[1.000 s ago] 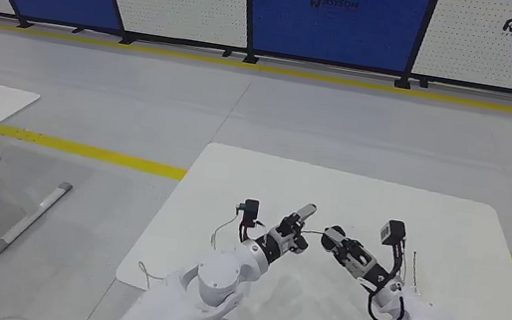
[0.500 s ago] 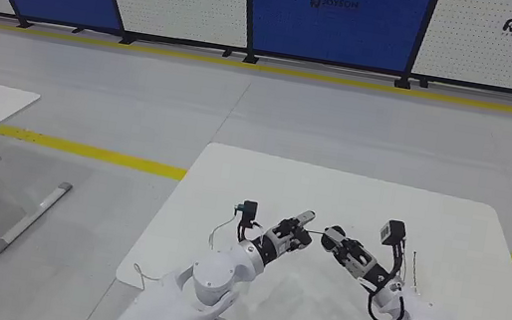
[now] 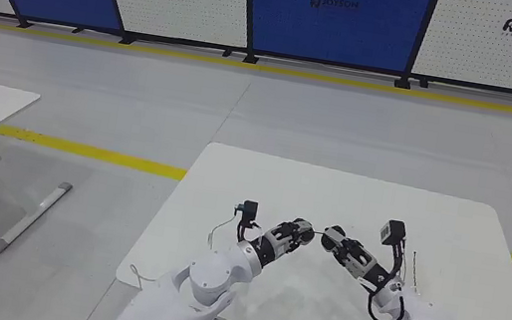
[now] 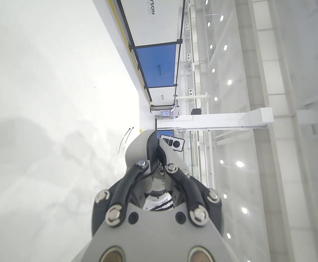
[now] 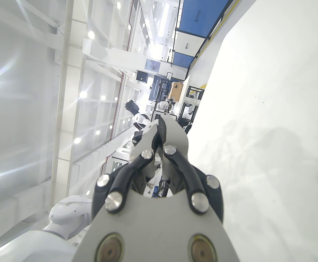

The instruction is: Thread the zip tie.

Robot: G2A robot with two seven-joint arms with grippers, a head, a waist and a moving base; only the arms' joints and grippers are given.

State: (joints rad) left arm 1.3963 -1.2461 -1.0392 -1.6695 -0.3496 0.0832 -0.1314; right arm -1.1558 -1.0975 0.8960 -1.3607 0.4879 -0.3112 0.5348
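Over the near half of the white worktop (image 3: 352, 190), about midway between its side edges, the left hand (image 3: 301, 231) and the right hand (image 3: 329, 236) face each other tip to tip, almost touching. The left hand's fingers are pressed together on the zip tie (image 4: 148, 175), a thin dark strip running back between them. The right hand's fingers are pressed together too; what they pinch is too small to tell. Two loose ties (image 3: 413, 268) lie flat toward the right edge, just beside the right arm.
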